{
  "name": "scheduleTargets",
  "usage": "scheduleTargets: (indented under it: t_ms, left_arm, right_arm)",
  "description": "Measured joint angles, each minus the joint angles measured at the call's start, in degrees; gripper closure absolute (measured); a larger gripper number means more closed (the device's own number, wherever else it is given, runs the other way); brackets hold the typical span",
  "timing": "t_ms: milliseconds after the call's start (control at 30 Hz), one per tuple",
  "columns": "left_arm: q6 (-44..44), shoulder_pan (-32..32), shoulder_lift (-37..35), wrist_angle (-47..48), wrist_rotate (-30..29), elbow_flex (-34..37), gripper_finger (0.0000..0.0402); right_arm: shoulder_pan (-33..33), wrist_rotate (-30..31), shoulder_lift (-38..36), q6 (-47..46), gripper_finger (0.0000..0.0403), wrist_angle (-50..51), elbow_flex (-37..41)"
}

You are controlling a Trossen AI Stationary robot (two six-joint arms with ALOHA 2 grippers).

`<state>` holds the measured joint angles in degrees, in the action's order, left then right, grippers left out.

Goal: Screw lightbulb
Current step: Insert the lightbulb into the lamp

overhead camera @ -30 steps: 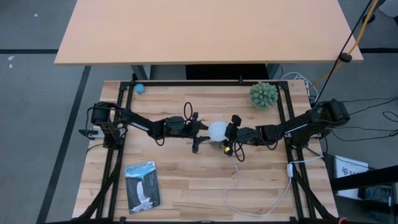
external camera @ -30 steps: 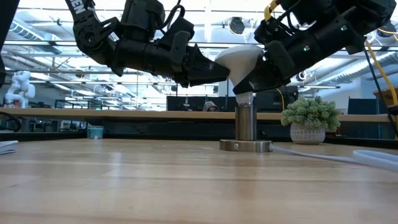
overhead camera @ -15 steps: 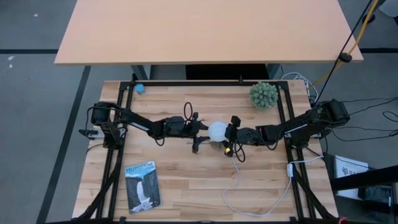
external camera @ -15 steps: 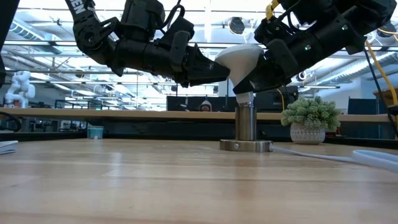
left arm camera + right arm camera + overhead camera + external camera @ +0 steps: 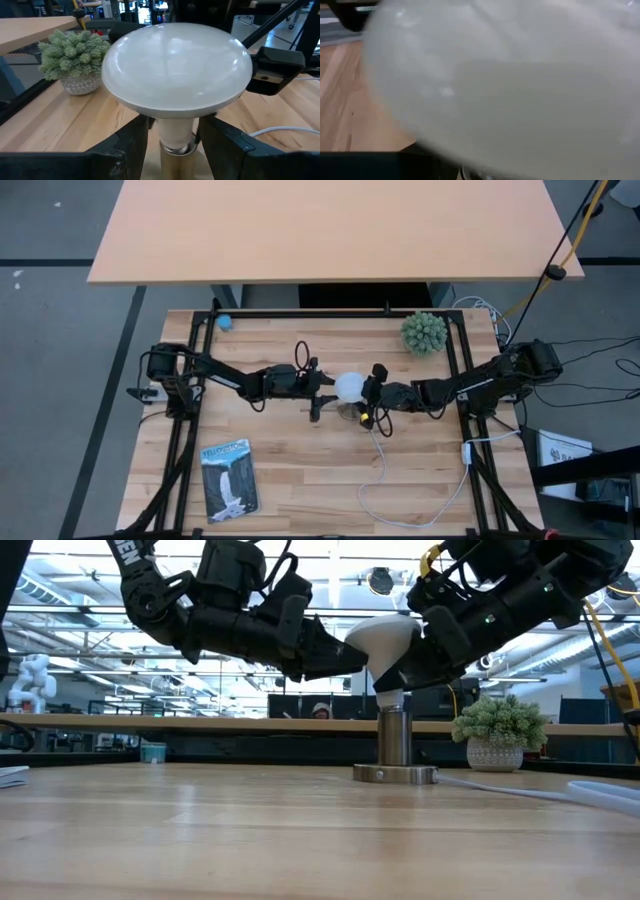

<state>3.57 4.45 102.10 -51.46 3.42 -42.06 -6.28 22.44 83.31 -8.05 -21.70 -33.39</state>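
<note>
The white lightbulb [image 5: 385, 633] stands near the table's middle, its pale neck [image 5: 389, 698] in the top of the metal socket [image 5: 395, 736]. The socket rises from a round base disc [image 5: 395, 775]. My left gripper [image 5: 333, 392] reaches in from the table's left, and its fingers flank the neck under the dome [image 5: 175, 60]. My right gripper [image 5: 365, 394] reaches in from the right and is closed on the bulb below the dome. The dome [image 5: 510, 85] fills the right wrist view. My left gripper has the bulb's neck [image 5: 175, 131] between its two fingers [image 5: 134, 142], just under the dome. It comes nearly level from the table's left. The bulb stands about upright with its base in the socket. My right gripper holds the bulb's tapering underside [image 5: 400, 668], coming from the table's right and slanting down. The dome hides the contact in its own wrist view. The bulb rests in the socket.
A green spiky plant in a pot [image 5: 424, 332] stands at the far right. A booklet [image 5: 229, 478] lies near the front left and a small blue thing [image 5: 224, 322] at the far left. A white cord [image 5: 385, 472] runs from the socket toward the front right.
</note>
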Motion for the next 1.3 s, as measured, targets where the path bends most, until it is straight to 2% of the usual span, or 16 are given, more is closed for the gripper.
scheduleTargets:
  t_ms: [233, 433, 633, 733, 1300]
  left_arm:
    - [-0.02, 0.48, 0.00, 0.00, -0.02, 0.00, 0.0223]
    - [-0.03, 0.41, 0.00, 0.80, 0.21, 0.00, 0.0223]
    - [-0.04, 0.39, 0.00, 0.83, 0.68, 0.00, 0.0223]
    - [-0.24, 0.29, 0.00, 0.83, 0.68, 0.00, 0.0223]
    - [-0.61, -0.14, 0.00, 2.10, 0.72, -0.02, 0.0223]
  right_arm:
    - [-0.17, -0.20, -0.59, -0.25, 0.0204, 2.22, -0.02]
    - [-0.20, -0.37, -4.23, -0.71, 0.0204, 6.00, -0.04]
    - [-0.17, -4.59, -7.62, -1.08, 0.0204, 9.74, -0.04]
    - [-0.17, -4.84, -8.58, -1.72, 0.0204, 11.28, -0.04]
    - [-0.20, -6.35, -8.83, -3.40, 0.0204, 14.19, -0.07]
